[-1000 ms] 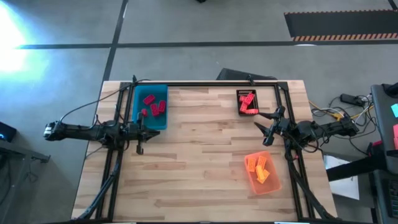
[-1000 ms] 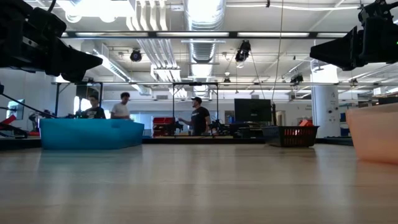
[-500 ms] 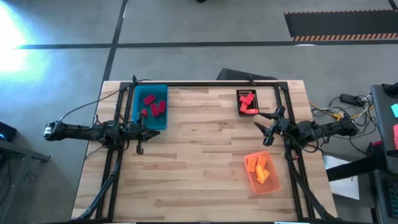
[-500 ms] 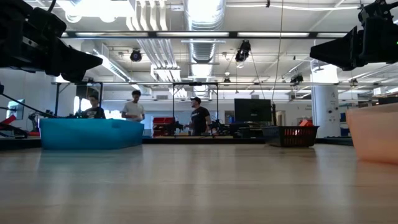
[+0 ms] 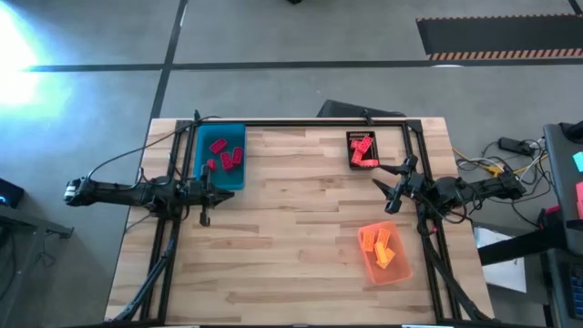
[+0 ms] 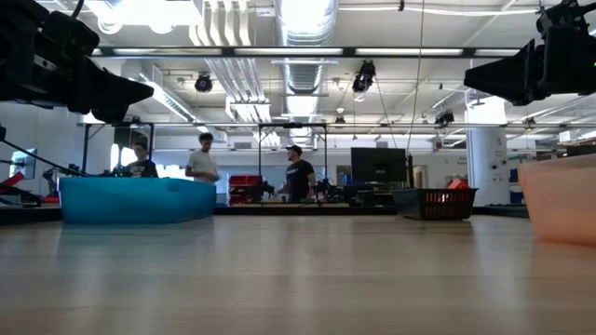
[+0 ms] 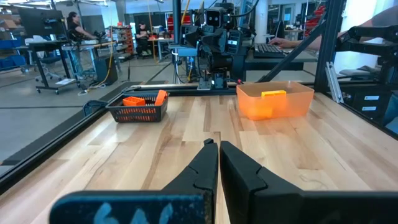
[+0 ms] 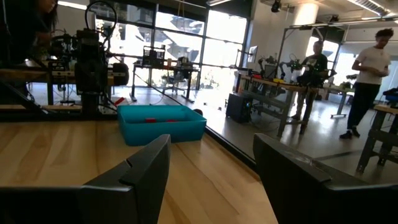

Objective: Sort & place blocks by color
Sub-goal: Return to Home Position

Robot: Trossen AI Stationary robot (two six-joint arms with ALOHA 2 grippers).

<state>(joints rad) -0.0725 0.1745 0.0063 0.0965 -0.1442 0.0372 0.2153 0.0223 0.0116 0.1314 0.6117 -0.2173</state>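
Several red blocks [image 5: 225, 155] lie in the blue tray [image 5: 239, 178] at the table's far left. Pinkish-red blocks [image 5: 362, 151] lie in the black tray [image 5: 350, 138] at the far right. Orange-yellow blocks [image 5: 381, 246] lie in the translucent orange tray [image 5: 375, 270] at the near right. My left gripper [image 5: 226, 189] hovers shut at the table's left edge, just near of the blue tray, pointing level across the table [image 7: 217, 146]. At the right edge, between the black and orange trays, my right gripper [image 5: 384, 188] hovers open with nothing between its fingers [image 8: 211, 142].
Bare wooden tabletop [image 5: 301, 228] spreads between the two arms and along the near edge. A black frame rail [image 5: 301, 123] runs along the far edge and down both sides. People stand in the room beyond the table [image 6: 296, 177].
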